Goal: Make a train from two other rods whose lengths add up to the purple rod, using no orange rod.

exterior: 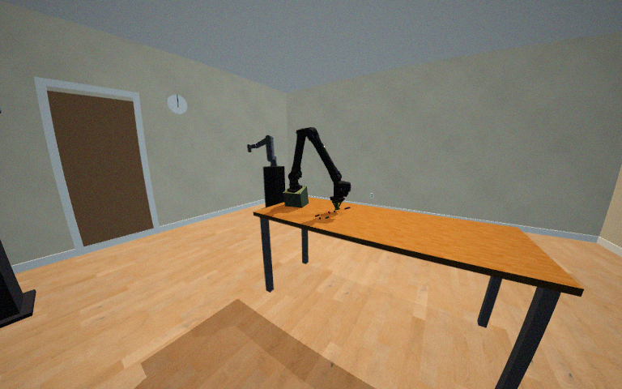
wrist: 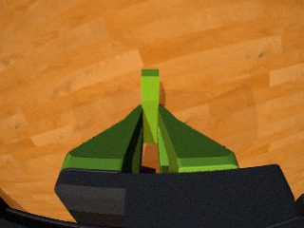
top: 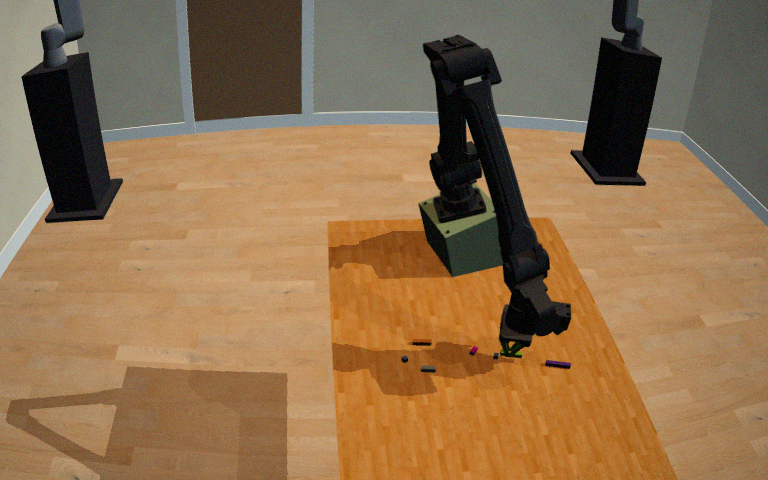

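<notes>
My gripper (top: 511, 349) (wrist: 150, 112) (exterior: 337, 206) is shut on the lime rod (top: 516, 355) (wrist: 150, 91), low over the table. The rod sticks out forward past the green fingers in the wrist view. A small blue rod (top: 495, 356) lies just left of the gripper. A magenta rod (top: 473, 350) lies further left.
An orange rod (top: 421, 341), a grey rod (top: 428, 369) and a second blue rod (top: 404, 358) lie on the table (top: 487, 430) to the left. The arm's green base block (top: 461, 237) stands at the back.
</notes>
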`<state>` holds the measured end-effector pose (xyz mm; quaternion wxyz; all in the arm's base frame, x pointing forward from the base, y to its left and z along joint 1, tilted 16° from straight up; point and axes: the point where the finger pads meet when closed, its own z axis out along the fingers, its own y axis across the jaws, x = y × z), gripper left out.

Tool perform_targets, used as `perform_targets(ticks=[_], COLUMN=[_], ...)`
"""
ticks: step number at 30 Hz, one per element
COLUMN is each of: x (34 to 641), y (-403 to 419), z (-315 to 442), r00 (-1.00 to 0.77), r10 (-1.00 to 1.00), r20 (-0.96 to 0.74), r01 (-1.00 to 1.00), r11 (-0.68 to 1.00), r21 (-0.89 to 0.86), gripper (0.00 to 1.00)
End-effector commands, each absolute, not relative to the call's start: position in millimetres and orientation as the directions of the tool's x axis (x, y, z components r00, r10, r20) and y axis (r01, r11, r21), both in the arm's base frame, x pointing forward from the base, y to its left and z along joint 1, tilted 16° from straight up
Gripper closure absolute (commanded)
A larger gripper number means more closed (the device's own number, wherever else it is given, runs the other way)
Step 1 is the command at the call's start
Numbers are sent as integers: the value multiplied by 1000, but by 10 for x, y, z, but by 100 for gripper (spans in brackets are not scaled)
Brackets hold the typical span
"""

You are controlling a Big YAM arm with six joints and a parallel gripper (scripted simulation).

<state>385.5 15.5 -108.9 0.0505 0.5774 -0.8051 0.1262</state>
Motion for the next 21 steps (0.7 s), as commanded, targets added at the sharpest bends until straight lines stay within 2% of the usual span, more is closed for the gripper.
perform_targets(ticks=[1, 21], x=[3972, 3996], y=[148, 153], z=[-997, -992], r00=[-329, -329], r10=[-921, -921], r20=[209, 208], r01=[-940, -939], r11=[296, 296], r21=[-172, -174], gripper=[96, 96])
